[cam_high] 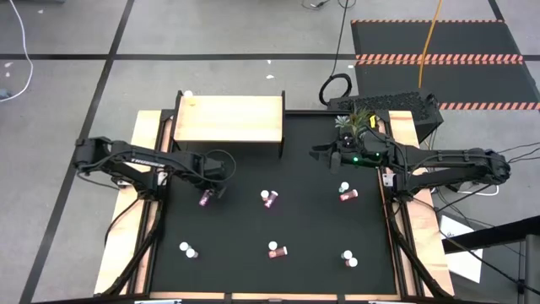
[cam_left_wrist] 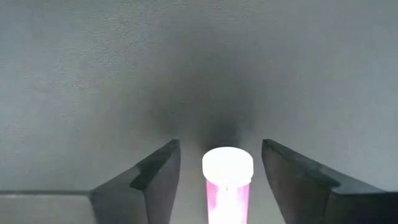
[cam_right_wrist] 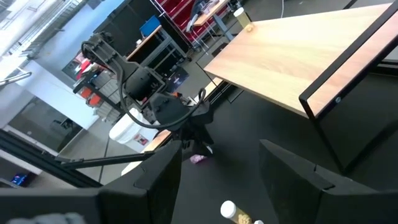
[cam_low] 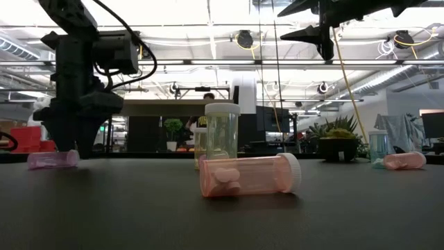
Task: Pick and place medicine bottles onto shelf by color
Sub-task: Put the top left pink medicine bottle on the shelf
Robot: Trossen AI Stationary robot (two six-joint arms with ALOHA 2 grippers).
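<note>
Risk first: my left gripper (cam_high: 208, 196) is down at the mat with its fingers spread either side of a magenta bottle (cam_left_wrist: 227, 186) that lies on its side, cap pointing away from the wrist. A lying cylinder rolls. If one finger (cam_left_wrist: 155, 177) touches before the other, I expect the bottle to scoot or spin out of the gap. A pinch too near the white cap could also let it pivot when lifted.

Position: in the left wrist view the bottle sits between the fingers, roughly centred, clear gaps on both sides, not yet pinched. In the low view the gripper tips reach the table right at the bottle (cam_low: 52, 160).

Right gripper (cam_high: 325, 153) hangs raised near the potted plant (cam_high: 359, 121), fingers apart, holding nothing.

Shelf (cam_high: 228, 119) sits at the far edge of the mat, with one small bottle (cam_high: 189, 95) at its corner. Other bottles stay scattered on the mat; a pink one (cam_low: 250, 175) lies nearest the low camera.
</note>
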